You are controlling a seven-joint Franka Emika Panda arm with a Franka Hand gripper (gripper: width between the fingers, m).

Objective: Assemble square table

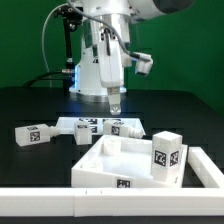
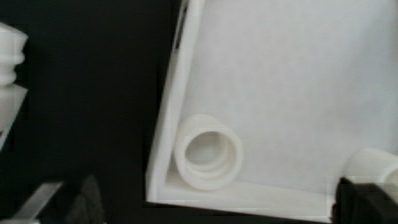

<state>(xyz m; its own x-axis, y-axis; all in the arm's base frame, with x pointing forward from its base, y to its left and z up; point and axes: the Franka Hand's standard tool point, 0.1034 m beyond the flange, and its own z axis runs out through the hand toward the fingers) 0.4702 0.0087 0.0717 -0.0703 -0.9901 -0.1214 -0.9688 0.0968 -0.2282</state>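
The square table top (image 1: pixel 110 160) lies white and rimmed at the front, with a black-and-white tag on its near wall. One tagged white leg (image 1: pixel 167 153) stands upright at its corner on the exterior view's right. Another leg (image 1: pixel 33 135) lies on the black table at the exterior view's left, and one more leg (image 1: pixel 122 128) lies behind the top. My gripper (image 1: pixel 116 102) hangs above that rear leg, open and empty. In the wrist view the top's corner (image 2: pixel 267 90) with a round socket (image 2: pixel 214 150) lies ahead of the gripper; a leg (image 2: pixel 9 80) shows at the edge.
The marker board (image 1: pixel 84 124) lies flat behind the top, beside the rear leg. A long plain white rail (image 1: pixel 100 203) runs along the front edge. The robot base (image 1: pixel 95 70) stands at the back. The table surface is black.
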